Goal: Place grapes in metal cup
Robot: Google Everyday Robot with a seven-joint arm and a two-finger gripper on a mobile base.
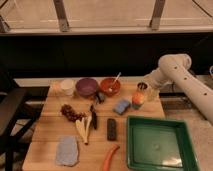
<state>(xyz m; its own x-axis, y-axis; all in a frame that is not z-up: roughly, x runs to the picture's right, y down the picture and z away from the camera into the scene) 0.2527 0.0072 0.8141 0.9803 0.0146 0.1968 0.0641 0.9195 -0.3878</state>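
Note:
A bunch of dark red grapes lies on the left half of the wooden table, apart from everything that could hold it. The small metal cup, with its dark inside, stands upright at the table's back right. My white arm reaches in from the right. Its gripper hangs open right beside the cup, on its right side, far from the grapes. Nothing is between its fingers.
Along the back stand a white cup, a purple bowl and an orange bowl with a spoon. A blue sponge, an orange item, a green tray, a black bar, a grey cloth and a carrot fill the rest.

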